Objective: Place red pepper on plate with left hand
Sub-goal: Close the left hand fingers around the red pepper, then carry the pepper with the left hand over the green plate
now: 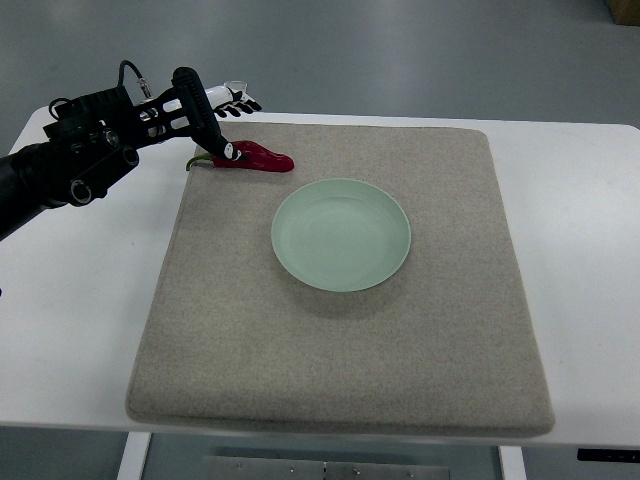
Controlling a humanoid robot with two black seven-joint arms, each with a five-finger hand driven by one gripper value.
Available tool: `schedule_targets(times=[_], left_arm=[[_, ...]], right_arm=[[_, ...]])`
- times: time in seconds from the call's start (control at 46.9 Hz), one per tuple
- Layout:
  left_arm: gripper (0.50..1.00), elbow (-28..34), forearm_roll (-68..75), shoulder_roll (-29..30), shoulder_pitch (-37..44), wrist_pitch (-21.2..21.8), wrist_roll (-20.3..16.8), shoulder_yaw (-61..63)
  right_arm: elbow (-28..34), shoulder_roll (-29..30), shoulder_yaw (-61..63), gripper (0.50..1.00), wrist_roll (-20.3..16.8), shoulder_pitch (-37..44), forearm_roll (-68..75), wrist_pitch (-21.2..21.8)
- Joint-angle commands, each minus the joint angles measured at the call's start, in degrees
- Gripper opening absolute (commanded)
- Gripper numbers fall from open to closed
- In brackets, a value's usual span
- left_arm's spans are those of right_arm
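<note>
A red pepper (pixel 258 158) with a green stem lies on the grey mat (pixel 340 340) near its far left corner. A pale green plate (pixel 341 234) sits in the middle of the mat, to the right of and nearer than the pepper, with nothing on it. My left hand (pixel 237 126) reaches in from the upper left. One black finger (pixel 215 125) points down and touches the pepper's stem end. The other fingertips (pixel 240 101) are stretched out beyond it over the table. The hand is open and the pepper rests on the mat.
The mat covers most of a white table (pixel 80 330). Grey floor shows beyond the table's far edge. A brown box corner (pixel 625 8) is at the top right.
</note>
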Motion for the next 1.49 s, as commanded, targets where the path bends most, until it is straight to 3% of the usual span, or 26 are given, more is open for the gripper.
schedule_targets(times=[0.0,0.363,0.746,0.874,1.066,1.194,1.322,1.472], left_arm=[[0.866,-0.24,-0.02,-0.27,0.02,-0.02,-0.01,0.15],[0.851,0.47,0.15,-2.64,0.02,1.04,-0.09,5.08],[0.776,1.96,2.44,-2.64,-0.51,2.70,-0.80,7.10],[0.714,1.96,2.52,-2.73,-0.60,3.76,-0.88,7.10],[0.711,1.87,2.52,-2.56,-0.51,4.11,-0.97,7.53],[0.673,1.96,2.52,-2.56,-0.60,4.11,-0.97,8.59],[0.671,1.87,2.44,-2.56,-0.51,4.03,-0.97,8.68],[0.551,1.96,2.44,-2.56,-0.51,3.76,-0.97,8.68]], right_arm=[[0.00,0.00,0.00,0.932,-0.01,-0.01,0.00,0.00],[0.00,0.00,0.00,0.932,-0.01,-0.01,0.00,0.00],[0.00,0.00,0.00,0.932,-0.01,-0.01,0.00,0.00],[0.00,0.00,0.00,0.932,-0.01,-0.01,0.00,0.00],[0.00,0.00,0.00,0.932,-0.01,-0.01,0.00,0.00],[0.00,0.00,0.00,0.932,-0.01,-0.01,0.00,0.00],[0.00,0.00,0.00,0.932,-0.01,-0.01,0.00,0.00],[0.00,0.00,0.00,0.932,-0.01,-0.01,0.00,0.00]])
